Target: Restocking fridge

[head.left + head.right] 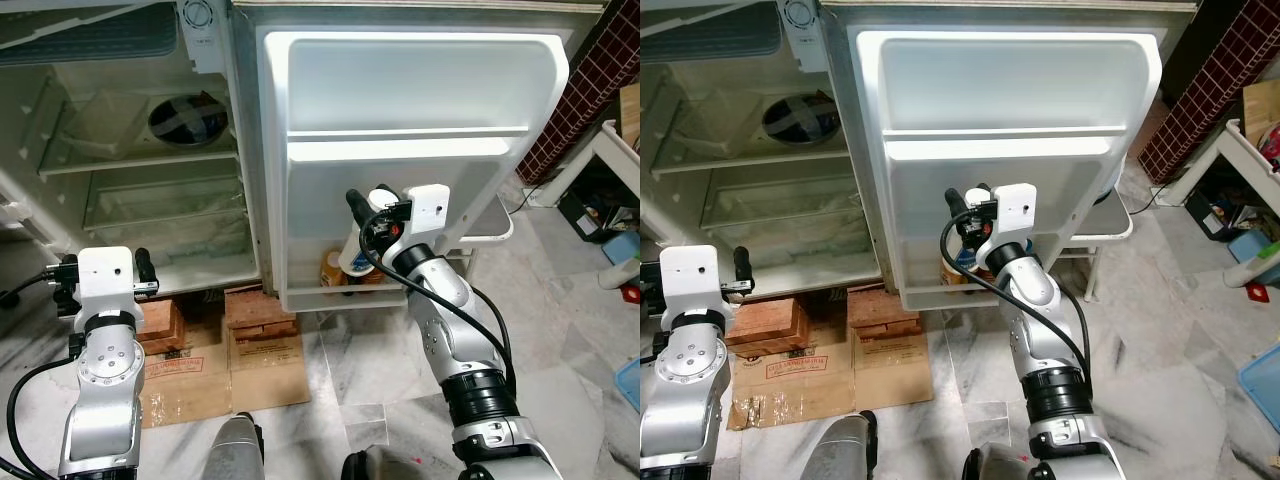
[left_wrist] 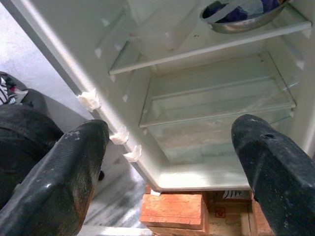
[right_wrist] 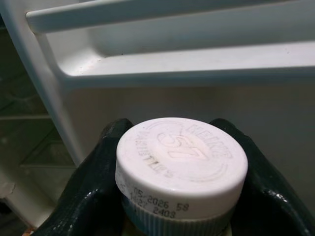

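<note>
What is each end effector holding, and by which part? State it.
Right end effector grips a white-capped bottle by its cap, at the lower door shelf. Left end effector holds nothing.

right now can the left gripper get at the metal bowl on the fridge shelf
Probably yes. The left gripper is open and faces the open fridge compartment, and nothing stands between it and the metal bowl on the upper shelf. It sits low, though, so the arm must rise and extend.

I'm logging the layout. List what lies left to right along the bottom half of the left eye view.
Left gripper with open black fingers → red brick block → brown flattened cardboard → orange-brown jar in the door shelf → right gripper shut on the white-capped bottle.
</note>
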You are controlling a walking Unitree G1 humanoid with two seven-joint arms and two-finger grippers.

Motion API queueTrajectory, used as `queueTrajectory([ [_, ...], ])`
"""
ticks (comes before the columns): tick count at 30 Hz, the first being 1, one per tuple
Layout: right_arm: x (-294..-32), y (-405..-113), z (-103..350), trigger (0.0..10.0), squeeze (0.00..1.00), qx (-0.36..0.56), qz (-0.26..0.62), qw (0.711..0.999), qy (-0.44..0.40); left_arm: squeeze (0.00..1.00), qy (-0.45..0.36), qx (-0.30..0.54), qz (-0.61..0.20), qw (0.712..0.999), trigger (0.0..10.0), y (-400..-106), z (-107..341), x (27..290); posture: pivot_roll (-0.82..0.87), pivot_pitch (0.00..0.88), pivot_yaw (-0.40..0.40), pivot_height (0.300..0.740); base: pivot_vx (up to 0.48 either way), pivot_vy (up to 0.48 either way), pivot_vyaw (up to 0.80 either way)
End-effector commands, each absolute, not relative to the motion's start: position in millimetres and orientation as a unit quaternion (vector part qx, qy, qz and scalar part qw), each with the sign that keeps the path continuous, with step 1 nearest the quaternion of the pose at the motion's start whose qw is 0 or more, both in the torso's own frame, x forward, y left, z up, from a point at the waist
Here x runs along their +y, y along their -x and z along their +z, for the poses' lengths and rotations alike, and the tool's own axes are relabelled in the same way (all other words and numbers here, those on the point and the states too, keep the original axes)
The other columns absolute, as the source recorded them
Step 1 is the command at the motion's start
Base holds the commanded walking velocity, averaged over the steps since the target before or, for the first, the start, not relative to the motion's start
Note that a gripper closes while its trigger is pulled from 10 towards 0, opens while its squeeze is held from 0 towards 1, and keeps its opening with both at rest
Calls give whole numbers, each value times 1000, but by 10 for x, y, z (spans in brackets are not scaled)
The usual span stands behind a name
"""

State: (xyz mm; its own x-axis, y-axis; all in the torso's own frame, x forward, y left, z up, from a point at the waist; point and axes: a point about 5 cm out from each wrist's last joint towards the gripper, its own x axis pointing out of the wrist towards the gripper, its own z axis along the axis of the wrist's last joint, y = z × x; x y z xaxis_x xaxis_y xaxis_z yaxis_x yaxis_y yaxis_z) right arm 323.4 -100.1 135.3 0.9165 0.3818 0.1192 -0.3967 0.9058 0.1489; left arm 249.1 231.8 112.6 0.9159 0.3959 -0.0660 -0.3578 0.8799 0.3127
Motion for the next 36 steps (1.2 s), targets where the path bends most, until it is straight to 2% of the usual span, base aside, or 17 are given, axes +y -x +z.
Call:
queueTrajectory([
  [1,-995,-3218,1412,10000,0,-63,208,972,-84,0,-148,67,193,968,10000,-2483,1128,2312,78,162,-65,693,0,0,0],
  [14,-1000,-3209,1375,10000,0,-58,213,972,-78,0,-157,40,219,962,10000,-2605,1235,2440,73,158,-66,613,0,0,0],
  [27,-983,-3193,1361,10000,0,-55,218,971,-78,0,-162,44,228,959,10000,-2629,1232,2484,65,166,-68,613,0,0,0],
  [36,-871,-3142,1382,10000,0,-67,256,963,-53,0,-158,36,221,962,10000,-2677,1267,2467,59,164,-68,613,0,0,46],
])
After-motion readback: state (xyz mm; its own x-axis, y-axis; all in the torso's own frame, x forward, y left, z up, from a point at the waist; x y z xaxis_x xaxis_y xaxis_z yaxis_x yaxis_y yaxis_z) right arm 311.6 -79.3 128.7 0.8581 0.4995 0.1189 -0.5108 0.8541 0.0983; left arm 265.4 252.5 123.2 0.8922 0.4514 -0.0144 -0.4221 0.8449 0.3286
